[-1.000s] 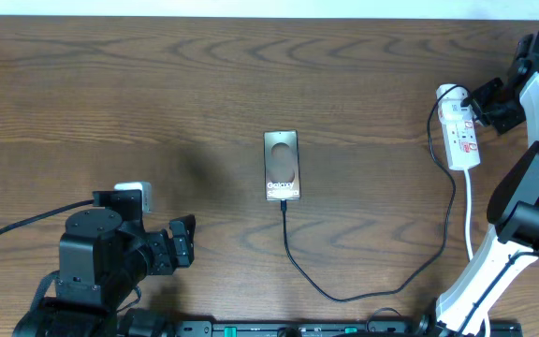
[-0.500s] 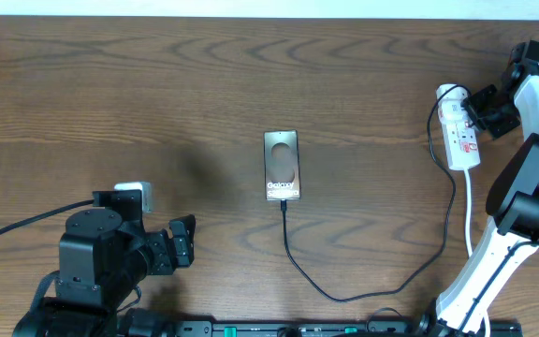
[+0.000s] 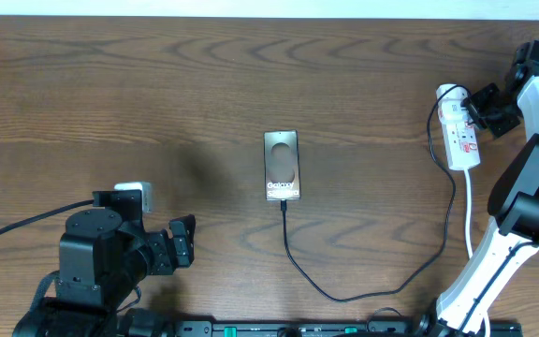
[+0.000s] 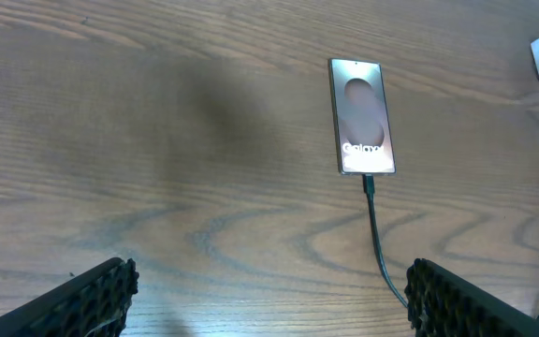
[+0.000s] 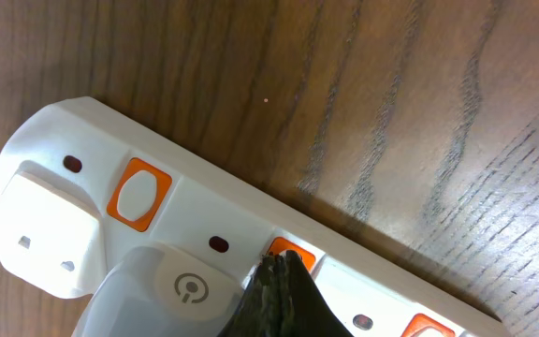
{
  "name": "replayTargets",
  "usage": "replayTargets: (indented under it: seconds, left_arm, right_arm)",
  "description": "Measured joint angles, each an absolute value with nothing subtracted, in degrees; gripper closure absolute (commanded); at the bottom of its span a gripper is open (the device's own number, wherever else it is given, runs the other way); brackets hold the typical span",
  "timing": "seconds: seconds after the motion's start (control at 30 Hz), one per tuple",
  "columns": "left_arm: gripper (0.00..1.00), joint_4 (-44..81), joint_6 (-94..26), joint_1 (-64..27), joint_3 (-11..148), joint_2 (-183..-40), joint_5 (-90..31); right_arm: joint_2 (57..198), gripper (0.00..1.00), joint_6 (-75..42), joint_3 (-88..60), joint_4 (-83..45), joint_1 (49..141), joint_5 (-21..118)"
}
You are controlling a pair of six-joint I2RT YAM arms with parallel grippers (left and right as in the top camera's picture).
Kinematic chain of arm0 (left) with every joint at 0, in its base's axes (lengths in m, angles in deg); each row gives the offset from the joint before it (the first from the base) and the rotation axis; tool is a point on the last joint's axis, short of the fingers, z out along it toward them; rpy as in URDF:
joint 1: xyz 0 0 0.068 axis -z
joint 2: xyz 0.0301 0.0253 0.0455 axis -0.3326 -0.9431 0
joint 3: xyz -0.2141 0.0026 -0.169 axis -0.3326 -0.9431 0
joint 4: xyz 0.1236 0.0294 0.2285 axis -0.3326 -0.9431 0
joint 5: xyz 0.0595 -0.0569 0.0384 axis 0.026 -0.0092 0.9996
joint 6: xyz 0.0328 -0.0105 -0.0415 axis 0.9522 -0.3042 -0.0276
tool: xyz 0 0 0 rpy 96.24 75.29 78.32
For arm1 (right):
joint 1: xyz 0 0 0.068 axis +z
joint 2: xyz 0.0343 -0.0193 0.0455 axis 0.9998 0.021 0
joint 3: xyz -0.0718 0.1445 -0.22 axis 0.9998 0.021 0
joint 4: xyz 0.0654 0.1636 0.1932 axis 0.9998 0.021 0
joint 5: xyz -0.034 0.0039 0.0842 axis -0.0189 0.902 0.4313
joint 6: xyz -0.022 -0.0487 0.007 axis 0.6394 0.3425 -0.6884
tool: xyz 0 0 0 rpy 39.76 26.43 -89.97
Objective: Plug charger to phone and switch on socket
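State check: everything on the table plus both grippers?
Phone: flat, face up, cable plugged in.
Charger cable: connector in phone, lying slack.
Socket: lying flat; on or off cannot tell.
Left gripper: open, empty.
Right gripper: shut, tip on an orange switch of the socket.

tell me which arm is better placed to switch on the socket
Right. The right arm has its shut jaws at an orange switch on the socket, while the left arm sits far across the table, jaws open. The charger already meets the phone.

Table (image 3: 157,84) left of phone (image 3: 282,166) open; charger (image 3: 286,229) crosses right.
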State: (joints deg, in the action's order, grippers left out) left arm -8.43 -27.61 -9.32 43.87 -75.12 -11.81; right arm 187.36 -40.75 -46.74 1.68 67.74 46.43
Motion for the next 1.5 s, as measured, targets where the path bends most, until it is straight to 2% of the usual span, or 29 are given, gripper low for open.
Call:
replayTargets:
  seconds: [0.97,1.5]
  left_arm:
    - [0.07,-8.4,-27.6,-9.3,43.9,-75.1,-11.8]
    - [0.07,-8.4,-27.6,-9.3,43.9,-75.1,-11.8]
  right_arm:
    - [188.6,0.99,-41.4,-48.1,4.3,67.2,50.5]
    - [189.0,0.99,-36.1,-49.3,6.6,67.2,50.5]
